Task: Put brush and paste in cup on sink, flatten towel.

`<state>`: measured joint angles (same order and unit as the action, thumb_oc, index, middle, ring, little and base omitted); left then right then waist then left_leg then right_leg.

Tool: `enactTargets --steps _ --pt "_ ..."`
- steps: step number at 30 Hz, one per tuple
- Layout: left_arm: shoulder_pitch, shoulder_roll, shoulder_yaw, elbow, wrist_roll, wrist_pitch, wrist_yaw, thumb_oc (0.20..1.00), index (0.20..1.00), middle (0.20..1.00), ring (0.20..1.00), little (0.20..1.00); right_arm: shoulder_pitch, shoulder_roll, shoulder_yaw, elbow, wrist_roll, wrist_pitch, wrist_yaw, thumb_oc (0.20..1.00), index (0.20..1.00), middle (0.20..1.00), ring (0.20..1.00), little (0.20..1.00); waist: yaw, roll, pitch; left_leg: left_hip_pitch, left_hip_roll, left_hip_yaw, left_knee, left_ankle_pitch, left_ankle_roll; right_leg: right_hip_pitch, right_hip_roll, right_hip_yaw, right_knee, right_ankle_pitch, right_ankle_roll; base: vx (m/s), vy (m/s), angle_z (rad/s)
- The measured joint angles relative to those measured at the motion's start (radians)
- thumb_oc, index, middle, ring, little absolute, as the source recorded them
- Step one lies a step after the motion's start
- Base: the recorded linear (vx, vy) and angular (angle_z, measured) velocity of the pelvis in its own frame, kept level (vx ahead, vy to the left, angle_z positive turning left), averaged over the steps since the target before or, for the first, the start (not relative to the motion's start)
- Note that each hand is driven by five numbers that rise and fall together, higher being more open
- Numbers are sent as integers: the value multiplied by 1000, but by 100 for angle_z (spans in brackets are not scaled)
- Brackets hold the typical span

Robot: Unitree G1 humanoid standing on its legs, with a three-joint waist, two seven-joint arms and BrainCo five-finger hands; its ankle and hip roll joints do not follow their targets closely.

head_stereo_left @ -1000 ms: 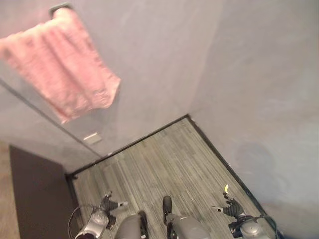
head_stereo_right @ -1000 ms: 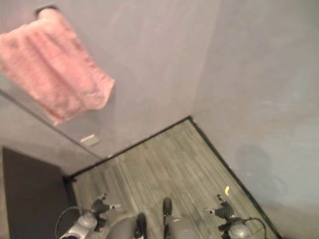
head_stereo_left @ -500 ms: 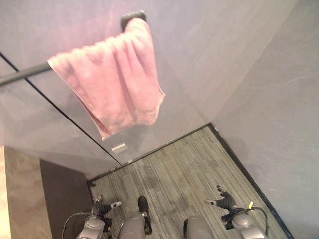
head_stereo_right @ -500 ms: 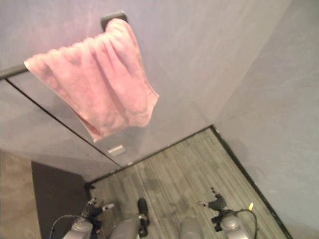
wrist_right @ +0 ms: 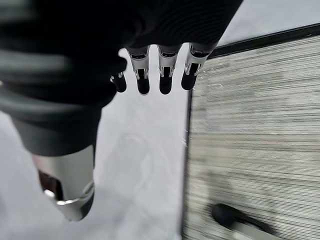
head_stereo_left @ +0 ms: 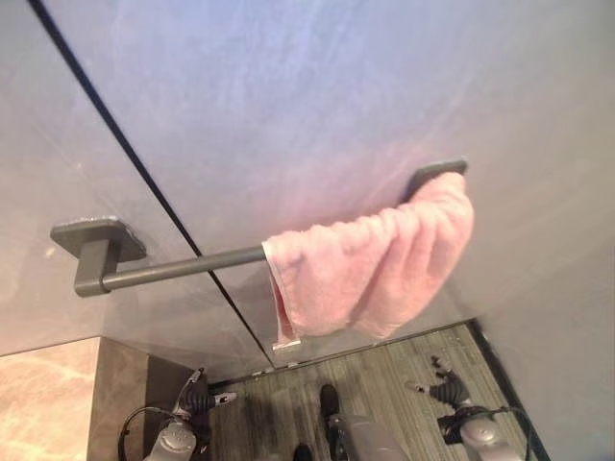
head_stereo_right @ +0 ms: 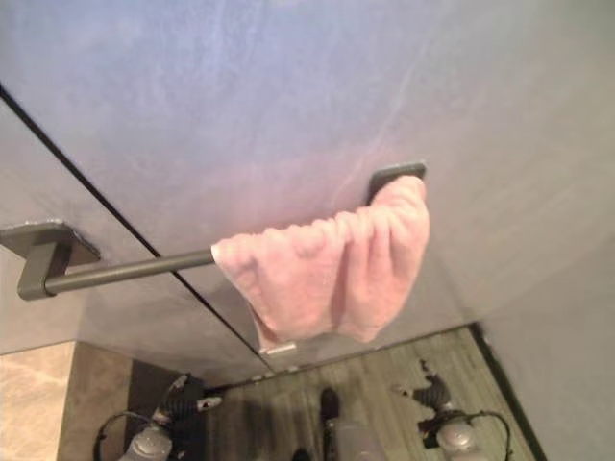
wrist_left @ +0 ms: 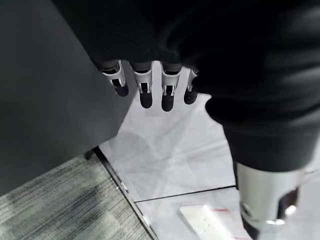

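Towel (head_stereo_left: 370,274): pink, hung over the right-hand end of a dark grey towel rail (head_stereo_left: 183,267) fixed to the pale wall (head_stereo_left: 288,86); the cloth is bunched into folds against the rail's right bracket (head_stereo_left: 434,175), leaving the left-hand length of the rail bare as far as the left bracket (head_stereo_left: 96,252); one corner hangs lower on the left side of the bunch.

Wall: a dark vertical seam (head_stereo_left: 144,173) runs down it behind the rail; a small pale plate (head_stereo_right: 279,349) sits low on the wall, just below the towel's lower edge.

Left hand (wrist_left: 150,85): low at the near left of the scene, well below the towel; fingers straight and relaxed in a row, thumb apart, nothing held; a dark panel (wrist_left: 45,100) stands beside the fingers.

Right hand (wrist_right: 160,70): low at the near right, above the striped grey floor (wrist_right: 250,140); fingers straight and relaxed, thumb apart, nothing held; well apart from the towel.

Worktop (head_stereo_left: 38,394): a beige marbled surface at the near left corner.

Floor: meets the wall along a dark skirting line (wrist_right: 187,150).
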<state>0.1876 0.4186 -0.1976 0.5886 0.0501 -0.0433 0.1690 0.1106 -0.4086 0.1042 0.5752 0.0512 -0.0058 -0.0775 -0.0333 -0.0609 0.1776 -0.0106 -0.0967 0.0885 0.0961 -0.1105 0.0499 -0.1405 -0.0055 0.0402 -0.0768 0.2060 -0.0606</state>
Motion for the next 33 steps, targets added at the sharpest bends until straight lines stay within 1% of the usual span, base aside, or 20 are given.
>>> enactTargets --steps 1,2,4,5,6,9,12,14,16,19,20,22,23,24,25,26,28,29,30,33 --pt "6 16 4 -3 0 -7 -2 1000 1000 1000 1000 1000 -11 -13 -13 2 14 -1 2 1000 1000 1000 1000 1000 4 6 0 -14 48 -5 -29 9 -10 4 15 -3 -7 1 4 29 -85 -4" --pt "11 23 10 4 1 -7 -12 1000 1000 1000 1000 1000 -13 -27 -25 -1 18 -11 12 1000 1000 1000 1000 1000 15 4 2 -9 72 0 -51 36 -52 8 24 -1 -8 -5 14 45 -104 -8" --pt "59 41 23 -44 2 -17 -53 1000 1000 1000 1000 1000 26 -76 -58 -21 76 -42 52 1000 1000 1000 1000 1000 13 26 7 31 95 5 -95 49 -41 39 26 -45 -3 -58 68 44 -122 -5" --pt "71 48 26 -64 2 -21 -60 1000 1000 1000 1000 1000 38 -87 -71 -20 95 -43 61 1000 1000 1000 1000 1000 13 30 2 39 102 5 -103 50 -42 39 21 -78 14 -66 69 20 -95 -2" --pt "85 56 27 -78 2 -29 -68 1000 1000 1000 1000 1000 57 -94 -85 -18 119 -44 70 1000 1000 1000 1000 1000 15 29 -1 47 105 2 -112 53 -46 46 12 -81 34 -75 75 14 -99 -1" --pt "105 92 21 -126 9 -57 -101 1000 1000 1000 1000 1000 101 -121 -121 -21 200 -65 107 1000 1000 1000 1000 1000 9 25 -1 56 108 -15 -122 62 -59 56 20 -83 6 -79 70 -3 -78 8" --pt "122 106 26 -172 10 -92 -118 1000 1000 1000 1000 1000 114 -162 -130 -65 295 -81 144 1000 1000 1000 1000 1000 -17 67 21 54 116 -44 -126 66 -74 75 25 -106 -16 -77 70 -52 -104 18" --pt "119 119 25 -192 9 -108 -125 1000 1000 1000 1000 1000 117 -171 -135 -109 338 -89 156 1000 1000 1000 1000 1000 -14 82 30 39 120 -62 -120 72 -81 73 28 -127 -20 -79 68 -139 -91 31" --pt "107 137 24 -224 8 -128 -133 1000 1000 1000 1000 1000 115 -186 -143 -151 368 -110 169 1000 1000 1000 1000 1000 -14 88 50 8 120 -94 -101 73 -88 65 25 -151 -20 -85 65 -154 -61 43" --pt "81 155 8 -261 8 -134 -136 1000 1000 1000 1000 1000 98 -202 -163 -179 375 -134 167 1000 1000 1000 1000 1000 -12 93 70 -59 122 -109 -79 74 -102 31 17 -193 -11 -85 62 -122 -27 49" --pt "64 167 -5 -263 8 -134 -138 1000 1000 1000 1000 1000 91 -210 -164 -180 383 -138 165 1000 1000 1000 1000 1000 -10 98 81 -71 128 -105 -73 75 -105 30 16 -209 -10 -84 62 -131 8 74" --pt "11 190 -33 -269 9 -134 -150 1000 1000 1000 1000 1000 87 -220 -166 -200 384 -139 158 1000 1000 1000 1000 1000 -42 88 97 -94 169 57 -50 55 -108 20 -15 -290 -11 -77 32 -127 9 90" --pt "5 192 -35 -275 9 -135 -152 1000 1000 1000 1000 1000 82 -216 -163 -222 381 -136 146 1000 1000 1000 1000 1000 -49 79 103 -101 174 87 -26 57 -112 17 -26 -290 -11 -82 30 -119 47 23" --pt "8 192 -46 -295 10 -138 -153 1000 1000 1000 1000 1000 53 -220 -157 -275 365 -144 143 1000 1000 1000 1000 1000 -31 71 107 -72 161 51 -3 59 -114 -1 -34 -248 -11 -77 40 -116 93 -25" --pt "10 188 -48 -307 12 -143 -153 1000 1000 1000 1000 1000 37 -222 -162 -292 361 -146 135 1000 1000 1000 1000 1000 -36 76 110 -51 157 33 -2 57 -115 -3 -30 -241 -10 -72 46 -105 149 -41" --pt "2 185 -60 -307 27 -151 -153 1000 1000 1000 1000 1000 27 -214 -162 -294 354 -147 113 1000 1000 1000 1000 1000 -50 80 110 -23 147 -8 -43 45 -122 -2 -32 -241 -10 -61 62 -26 102 -12" --pt "-22 185 -62 -315 39 -158 -152 1000 1000 1000 1000 1000 22 -195 -160 -289 333 -147 99 1000 1000 1000 1000 1000 -58 84 110 15 153 -38 -111 40 -116 -2 -23 -241 -10 -55 73 -11 148 -6" --pt "-34 186 -61 -314 39 -159 -152 1000 1000 1000 1000 1000 23 -191 -160 -288 327 -147 99 1000 1000 1000 1000 1000 -59 78 111 16 148 -35 -112 43 -114 -3 -28 -240 -11 -52 82 -28 220 -6" --pt "-50 189 -65 -319 47 -160 -151 1000 1000 1000 1000 1000 36 -176 -163 -279 310 -146 84 1000 1000 1000 1000 1000 -64 63 109 31 122 -37 -121 46 -106 0 -46 -231 -10 -34 85 -51 205 -3" --pt "-40 215 -59 -380 49 -166 -149 1000 1000 1000 1000 1000 32 -157 -159 -289 242 -147 45 1000 1000 1000 1000 1000 -68 59 107 45 101 -21 -141 53 -89 -2 -66 -193 -10 -23 110 -86 106 -18"
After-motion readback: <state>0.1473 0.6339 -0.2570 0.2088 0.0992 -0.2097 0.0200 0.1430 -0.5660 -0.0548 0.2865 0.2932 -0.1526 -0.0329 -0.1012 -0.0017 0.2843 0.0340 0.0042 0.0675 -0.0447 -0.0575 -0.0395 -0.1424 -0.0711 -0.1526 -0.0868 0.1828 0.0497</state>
